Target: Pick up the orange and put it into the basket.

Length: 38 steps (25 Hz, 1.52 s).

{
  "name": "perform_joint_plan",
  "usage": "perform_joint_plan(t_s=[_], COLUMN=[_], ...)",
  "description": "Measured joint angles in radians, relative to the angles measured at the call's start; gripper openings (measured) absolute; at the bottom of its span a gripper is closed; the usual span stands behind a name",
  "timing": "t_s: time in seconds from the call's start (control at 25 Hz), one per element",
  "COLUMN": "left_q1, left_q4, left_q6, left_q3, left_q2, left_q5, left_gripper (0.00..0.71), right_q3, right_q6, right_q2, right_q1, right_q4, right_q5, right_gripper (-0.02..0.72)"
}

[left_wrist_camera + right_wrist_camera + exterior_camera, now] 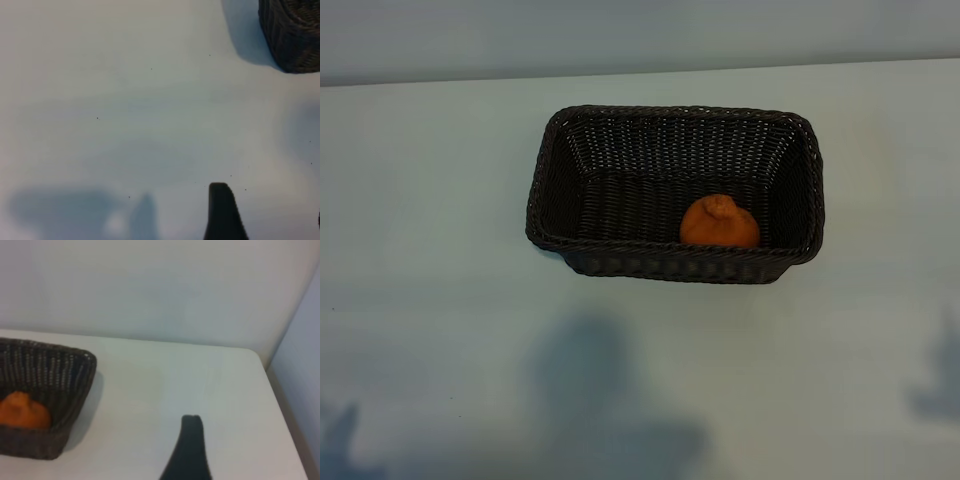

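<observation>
The orange (pixel 719 223) lies in the basket (pixel 620 265), against its near wall toward the right end; the basket stands on the counter (pixel 440 300).

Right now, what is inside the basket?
Only the orange lies inside the basket, against its near wall, stem end up. The woven floor directly under the orange is covered; the rest of the floor shows nothing else.

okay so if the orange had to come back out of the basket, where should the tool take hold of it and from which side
Probably from straight above, closing across the orange's round sides below the puckered stem end. It sits against the basket's near wall, towards the right-hand end, so the sloping walls block a sideways approach, and only the top is open.
</observation>
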Motion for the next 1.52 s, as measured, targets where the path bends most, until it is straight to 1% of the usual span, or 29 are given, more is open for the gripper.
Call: perform_joint_plan(t_s=[0.12,0.24,0.32,0.56,0.64,0.72,0.84,1.0,1.16,1.32,1.52], left_q1=[0.000,0.000,0.000,0.000,0.000,0.000,0.000,0.000,0.000,0.000,0.000], left_q4=[0.000,0.000,0.000,0.000,0.000,0.000,0.000,0.000,0.000,0.000,0.000], left_q6=[-0.001,-0.001,-0.001,-0.001,-0.001,-0.001,-0.001,-0.001,-0.001,-0.001,0.000], left_q3=[0.000,0.000,0.000,0.000,0.000,0.000,0.000,0.000,0.000,0.000,0.000], left_q2=[0.000,0.000,0.000,0.000,0.000,0.000,0.000,0.000,0.000,0.000,0.000], left_q5=[0.000,0.000,0.000,0.000,0.000,0.000,0.000,0.000,0.000,0.000,0.000], left_gripper=[0.458,0.458,0.458,0.458,0.458,0.458,0.458,0.458,0.458,0.458,0.458], right_q3=[0.046,0.082,0.112,0.252,0.289,0.295,0.296,0.296,0.296,0.296,0.296], right_q6=[0.000,0.006,0.017,0.020,0.021,0.031,0.075,0.120,0.126,0.134,0.143], right_q2=[-0.077,-0.079,-0.079,-0.079,-0.079,-0.079,-0.079,-0.079,-0.079,-0.079,-0.079], right_q1=[0.004,0.004,0.004,0.004,0.004,0.004,0.004,0.004,0.007,0.022,0.023], right_q4=[0.000,0.000,-0.003,-0.020,-0.040,-0.061,-0.095,-0.116,-0.119,-0.106,-0.106], right_q5=[0.005,0.055,0.073,0.068,0.066,0.064,0.063,0.062,0.060,0.060,0.060], right_gripper=[0.597,0.597,0.597,0.597,0.597,0.597,0.583,0.551,0.530,0.527,0.526])
